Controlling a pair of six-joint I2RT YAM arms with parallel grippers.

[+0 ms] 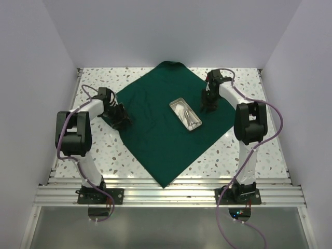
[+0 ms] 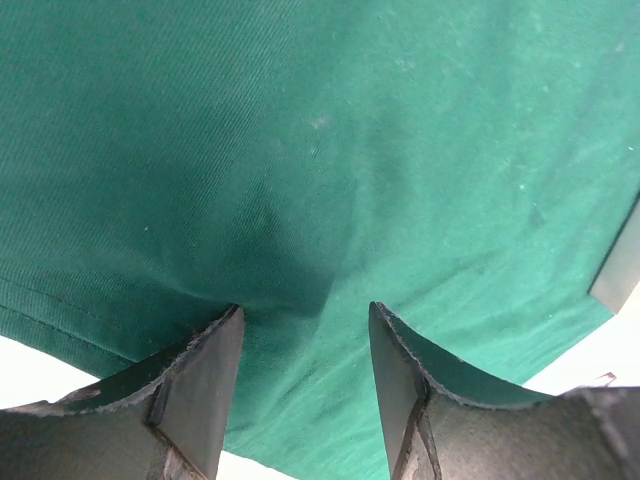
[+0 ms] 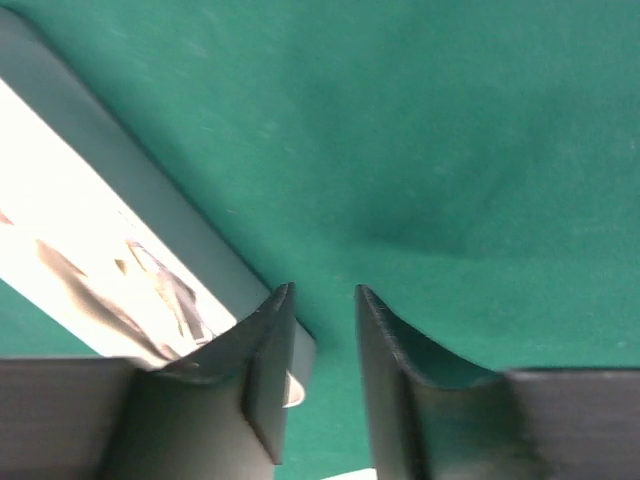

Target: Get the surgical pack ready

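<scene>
The surgical pack is a large dark green cloth (image 1: 155,129) spread as a diamond on the speckled table. A small silver tray (image 1: 185,115) with steel instruments sits near its middle. My left gripper (image 1: 120,120) is down at the cloth's left edge. In the left wrist view the left gripper (image 2: 305,318) is open over the green cloth (image 2: 330,150), with nothing between the jaws. My right gripper (image 1: 208,106) is down on the cloth just right of the tray. In the right wrist view the right gripper (image 3: 322,295) is open and empty, and the tray (image 3: 120,240) lies beside its left finger.
White walls close in the table at the back and both sides. The cloth's far corner (image 1: 173,64) lies bunched against the back wall. Bare speckled tabletop (image 1: 104,155) shows left and right of the cloth. An aluminium rail (image 1: 166,193) runs along the near edge.
</scene>
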